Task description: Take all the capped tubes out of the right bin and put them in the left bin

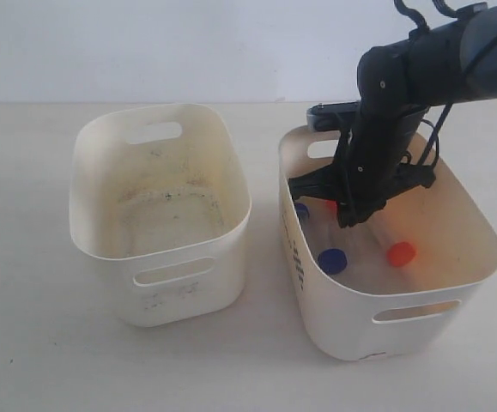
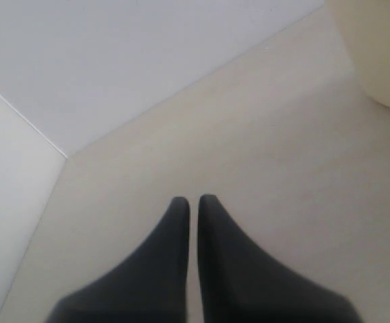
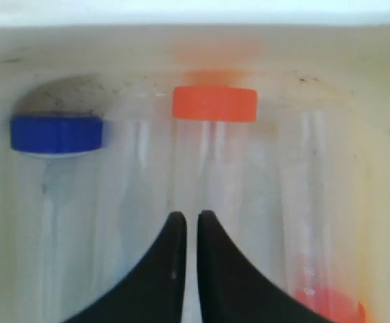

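Now, right jaws closed — empty — over orange-capped tube (image 3: pixel 214 104) in right bin (image 1: pixel 403 330), left jaws closed too.

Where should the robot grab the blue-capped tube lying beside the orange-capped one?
Probably mid-body, from straight above, with the jaws across it. The blue-capped tube lies flat on the floor of the right bin, and its clear body is slimmer than the cap.

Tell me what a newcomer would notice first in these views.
First, the black right arm reaching down into the wider cream plastic bin on the right, its jaws close together just above the clear plastic tubes. A bright blue screw cap and an orange-red cap stand out on that bin's floor. The narrower, grimy cream plastic bin on the left holds no tubes.
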You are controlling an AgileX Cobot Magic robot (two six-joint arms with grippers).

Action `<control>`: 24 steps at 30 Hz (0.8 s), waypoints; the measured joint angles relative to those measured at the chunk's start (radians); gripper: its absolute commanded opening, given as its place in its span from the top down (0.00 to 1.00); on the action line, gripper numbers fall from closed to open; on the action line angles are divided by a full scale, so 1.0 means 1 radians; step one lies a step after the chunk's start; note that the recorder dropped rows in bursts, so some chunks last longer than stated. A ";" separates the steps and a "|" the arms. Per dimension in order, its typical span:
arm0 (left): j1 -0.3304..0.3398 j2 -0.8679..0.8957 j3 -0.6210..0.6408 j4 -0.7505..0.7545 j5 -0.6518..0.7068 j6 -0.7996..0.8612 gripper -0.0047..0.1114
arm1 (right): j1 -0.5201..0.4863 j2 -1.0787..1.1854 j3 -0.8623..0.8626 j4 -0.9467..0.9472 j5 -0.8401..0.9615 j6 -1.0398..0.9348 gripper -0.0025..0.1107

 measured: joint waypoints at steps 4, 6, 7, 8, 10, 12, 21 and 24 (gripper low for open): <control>0.000 0.000 0.000 0.000 0.000 0.000 0.92 | 0.000 0.000 0.000 -0.014 0.000 0.007 0.92; 0.000 0.000 0.000 0.000 0.000 0.000 0.92 | 0.002 0.000 0.000 -0.018 0.000 0.010 0.87; 0.000 0.000 0.000 0.000 0.000 0.000 0.92 | 0.002 0.000 0.000 -0.018 0.000 0.010 0.81; 0.000 0.000 0.000 0.000 0.000 0.000 0.92 | 0.002 0.000 0.000 -0.018 0.000 0.010 0.74; 0.000 0.000 0.000 0.000 0.000 0.000 0.92 | 0.002 0.000 0.000 -0.020 0.002 0.010 0.57; 0.000 0.000 0.000 0.000 0.000 0.000 0.92 | 0.002 0.000 0.000 -0.020 0.004 0.008 0.43; 0.000 0.000 0.000 0.000 0.000 0.000 0.92 | 0.002 0.000 0.000 -0.031 0.004 0.023 0.77; 0.000 0.000 0.000 0.000 0.000 0.000 0.92 | 0.004 0.000 0.000 -0.036 0.004 0.026 0.71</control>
